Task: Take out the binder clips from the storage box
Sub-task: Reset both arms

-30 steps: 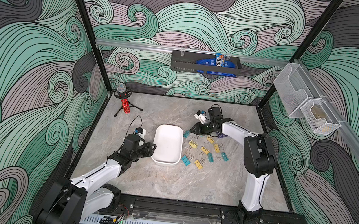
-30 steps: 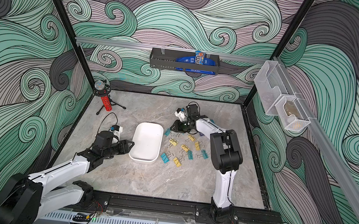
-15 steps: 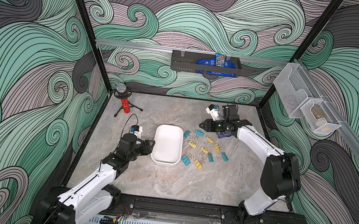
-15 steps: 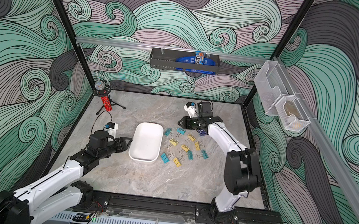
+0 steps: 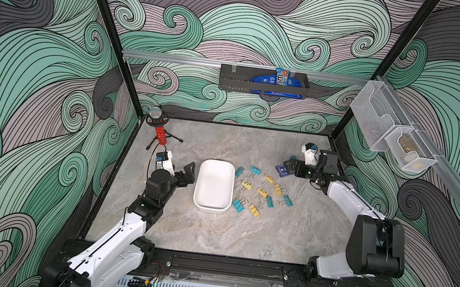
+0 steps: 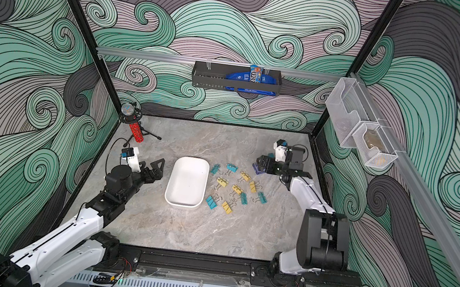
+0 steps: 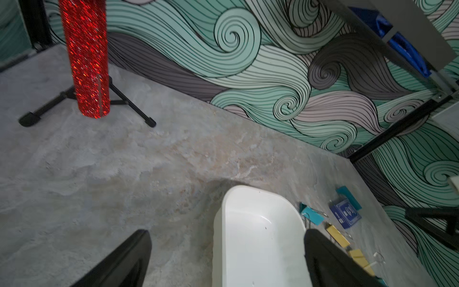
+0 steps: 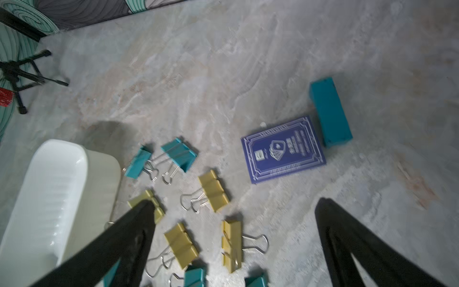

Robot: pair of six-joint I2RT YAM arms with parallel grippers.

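The white storage box (image 5: 211, 204) (image 6: 170, 193) rests mid-table and looks empty in both top views. Several teal and yellow binder clips (image 5: 262, 192) (image 6: 237, 189) lie scattered on the table just right of it. My left gripper (image 5: 189, 174) (image 6: 157, 170) hovers open beside the box's left wall, holding nothing. The left wrist view has one fingertip over the box (image 7: 258, 238) and one over bare table. My right gripper (image 5: 289, 167) (image 6: 263, 164) is open at the back right. In the right wrist view its open jaws (image 8: 233, 201) frame yellow clips (image 8: 213, 191) and hold nothing.
A dark blue card box (image 8: 283, 149) and a teal block (image 8: 330, 111) lie under the right gripper. A red glitter microphone on a tripod (image 5: 160, 135) stands back left. A black rack (image 5: 262, 81) hangs on the back wall, and mesh baskets (image 5: 386, 129) hang on the right wall.
Both grippers have opened wide. The right gripper has swung away from the clips toward the back right, over the card box. The left gripper stays beside the box's left wall.
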